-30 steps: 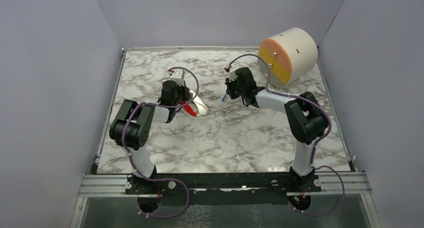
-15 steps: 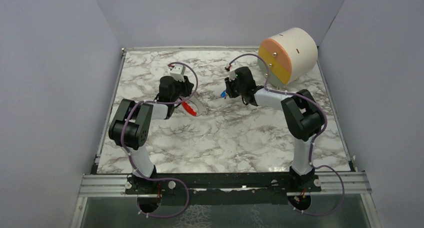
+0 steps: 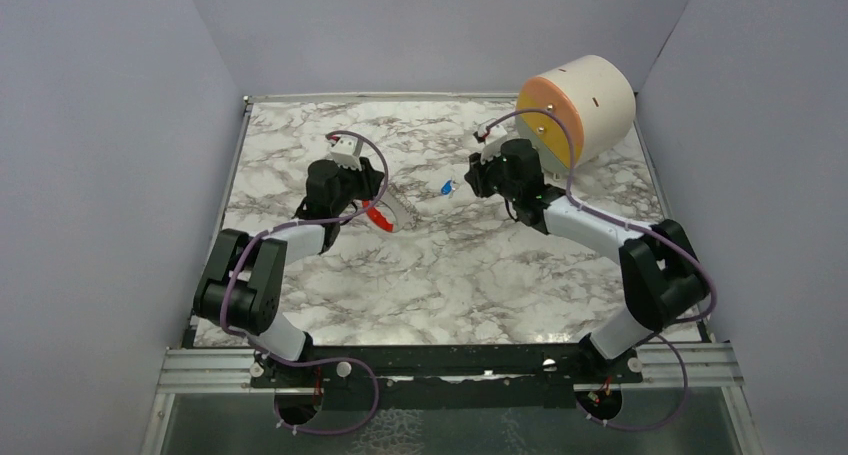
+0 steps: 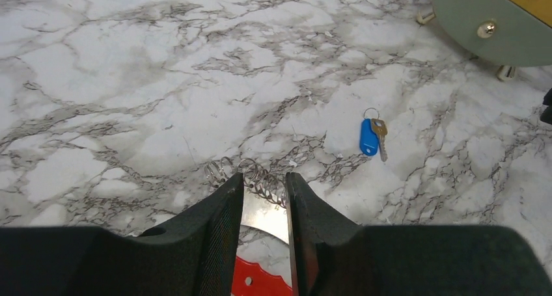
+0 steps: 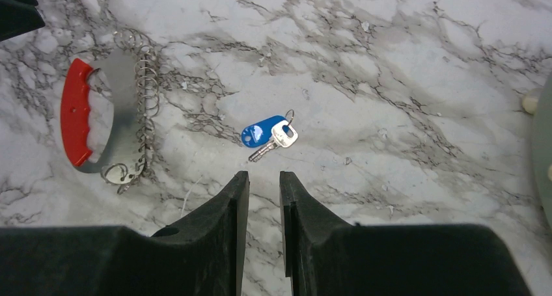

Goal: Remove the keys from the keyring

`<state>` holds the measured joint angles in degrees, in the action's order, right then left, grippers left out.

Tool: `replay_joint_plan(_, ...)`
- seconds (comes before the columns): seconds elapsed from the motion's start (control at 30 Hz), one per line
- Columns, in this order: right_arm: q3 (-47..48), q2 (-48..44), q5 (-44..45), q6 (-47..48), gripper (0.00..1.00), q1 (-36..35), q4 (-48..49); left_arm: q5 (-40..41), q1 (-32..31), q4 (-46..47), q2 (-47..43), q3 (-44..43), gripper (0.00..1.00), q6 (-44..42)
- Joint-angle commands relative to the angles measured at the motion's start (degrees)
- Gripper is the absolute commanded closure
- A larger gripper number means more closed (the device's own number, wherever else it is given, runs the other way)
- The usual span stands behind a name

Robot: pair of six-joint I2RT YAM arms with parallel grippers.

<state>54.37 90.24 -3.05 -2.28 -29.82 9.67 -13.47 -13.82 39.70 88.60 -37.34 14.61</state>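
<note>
The keys (image 3: 446,187), a small blue tag with one silvery key, lie loose on the marble between the two arms, also seen in the wrist views (image 4: 370,138) (image 5: 267,132). The keyring (image 3: 386,214) is a curved silvery plate with a red grip and a row of wire rings, lying flat on the table (image 5: 107,117). My left gripper (image 3: 372,191) hovers just over it, open, its jaws a finger-width apart with the keyring's plate (image 4: 265,213) showing through the gap (image 4: 265,179). My right gripper (image 3: 471,182) is open and holds nothing, its tips (image 5: 263,176) a little short of the keys.
A big cream drum (image 3: 580,107) with an orange and yellow face lies at the back right; its rim and small feet show in the left wrist view (image 4: 495,23). Grey walls close in the table's left, back and right sides.
Both grippers have opened. The keys left the right gripper and now lie on the table. The keyring is down flat, and both arms have risen.
</note>
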Motion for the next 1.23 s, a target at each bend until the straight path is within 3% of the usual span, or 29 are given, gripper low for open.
replay_joint_plan(0.0,-5.3,-8.1,2.4,-1.2,0.75,0.1,3.3,5.0,0.3,-1.9,-9.1,4.4,0.66,-1.2)
replay_joint_plan(0.27,-13.1,-20.9,3.5,-3.7,0.73,0.1,3.4,12.2,0.3,-9.7,-22.1,10.3,0.64,-1.7)
replay_joint_plan(0.37,-14.5,-24.4,2.3,-5.3,0.66,0.1,2.5,12.9,0.3,-12.4,-25.6,11.6,0.64,-1.2)
replay_joint_plan(0.43,-14.4,-26.3,1.7,-6.1,0.49,0.1,0.1,13.1,0.3,-13.8,-28.6,12.8,0.64,-0.9)
replay_joint_plan(0.73,-22.2,-44.0,4.5,-8.5,0.41,0.1,-2.2,16.7,0.2,-24.1,-41.5,15.2,0.64,0.6)
replay_joint_plan(0.97,-24.5,-53.5,10.3,-9.2,0.4,0.1,-6.9,19.2,0.2,-26.5,-47.9,18.4,0.64,2.8)
replay_joint_plan(1.03,-24.7,-53.9,11.6,-9.6,0.41,0.2,-7.3,19.5,0.2,-27.1,-49.0,18.4,0.64,2.9)
replay_joint_plan(1.1,-24.5,-53.2,11.3,-9.3,0.48,0.1,-7.7,19.4,0.2,-27.4,-49.4,18.2,0.64,2.9)
replay_joint_plan(1.2,-23.9,-51.1,11.8,-9.4,0.48,0.1,-8.0,18.8,0.2,-27.2,-49.1,18.2,0.64,3.0)
